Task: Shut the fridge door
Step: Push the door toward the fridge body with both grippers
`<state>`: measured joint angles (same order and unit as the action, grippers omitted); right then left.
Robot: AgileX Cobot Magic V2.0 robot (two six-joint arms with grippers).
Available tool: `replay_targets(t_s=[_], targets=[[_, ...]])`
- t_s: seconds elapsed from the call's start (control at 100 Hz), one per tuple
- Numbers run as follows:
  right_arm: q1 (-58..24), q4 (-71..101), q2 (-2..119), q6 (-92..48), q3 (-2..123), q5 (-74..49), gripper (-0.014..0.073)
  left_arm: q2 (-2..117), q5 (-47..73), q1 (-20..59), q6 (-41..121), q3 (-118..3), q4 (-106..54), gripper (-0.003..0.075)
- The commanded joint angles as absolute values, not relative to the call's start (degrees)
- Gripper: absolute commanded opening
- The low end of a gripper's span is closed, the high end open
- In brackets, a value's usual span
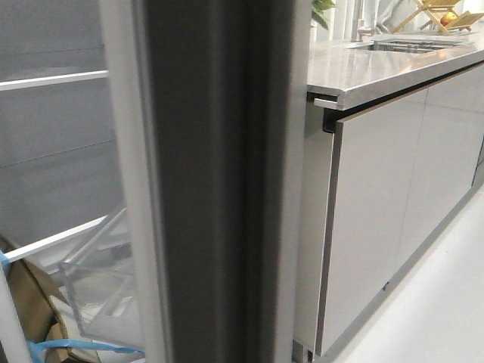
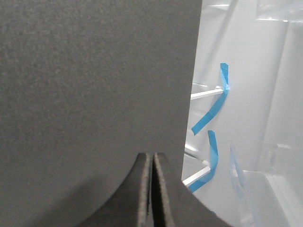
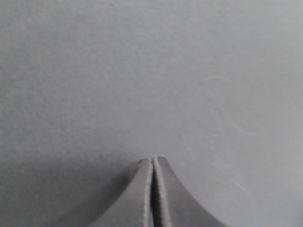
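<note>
The fridge door (image 1: 219, 189) stands edge-on right before the front camera, its dark grey gasket edge filling the middle. Its matte dark grey outside covers most of the left wrist view (image 2: 90, 80) and fills the right wrist view (image 3: 151, 75). My left gripper (image 2: 152, 156) is shut and empty, its tips at or against the door's outer face near the door's edge. My right gripper (image 3: 153, 160) is shut and empty, its tips at or against the same face. Neither gripper shows in the front view. Past the door's edge I see the white lining with blue tape strips (image 2: 210, 113).
Clear plastic bins (image 1: 98, 280) and white shelf rails (image 1: 53, 79) show left of the door edge. A glossy light-grey cabinet front (image 1: 378, 204) under a grey countertop (image 1: 378, 68) stands to the right. A pale floor (image 1: 439, 302) lies at lower right.
</note>
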<state>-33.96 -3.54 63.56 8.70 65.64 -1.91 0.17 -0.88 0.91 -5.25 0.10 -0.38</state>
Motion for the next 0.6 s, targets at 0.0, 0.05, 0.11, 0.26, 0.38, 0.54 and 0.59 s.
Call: replay_targets(t_s=[0.0, 0.05, 0.11, 0.26, 0.38, 0.54, 0.59], targets=[[-35.4, -3.4, 64.6, 8.9, 69.4, 2.3, -0.0076, 1.3, -5.3, 1.4, -5.5, 1.7, -0.5, -0.0021], [-36.4, -3.4, 66.1, 8.9, 70.5, 2.2, -0.0076, 1.3, -5.3, 1.4, -5.5, 1.7, -0.5, -0.0021], [-37.5, -3.4, 67.6, 8.9, 71.8, 2.2, -0.0076, 1.3, -5.3, 1.4, -5.5, 1.7, -0.5, -0.0021], [-39.4, -3.4, 71.4, 8.9, 74.8, 2.2, -0.0076, 1.3, -5.3, 1.4, -5.5, 1.7, -0.5, -0.0021], [-41.1, -3.4, 74.1, 8.9, 77.2, 2.2, -0.0076, 1.3, -5.3, 1.4, -5.5, 1.7, -0.5, -0.0020], [-43.0, -3.4, 78.0, 8.9, 80.7, 2.2, -0.0076, 1.3, -5.3, 1.4, -5.5, 1.7, -0.5, -0.0021], [-43.4, -3.4, 79.3, 8.9, 81.9, 2.3, -0.0076, 1.3, -5.3, 1.4, -5.5, 1.7, -0.5, -0.0021]])
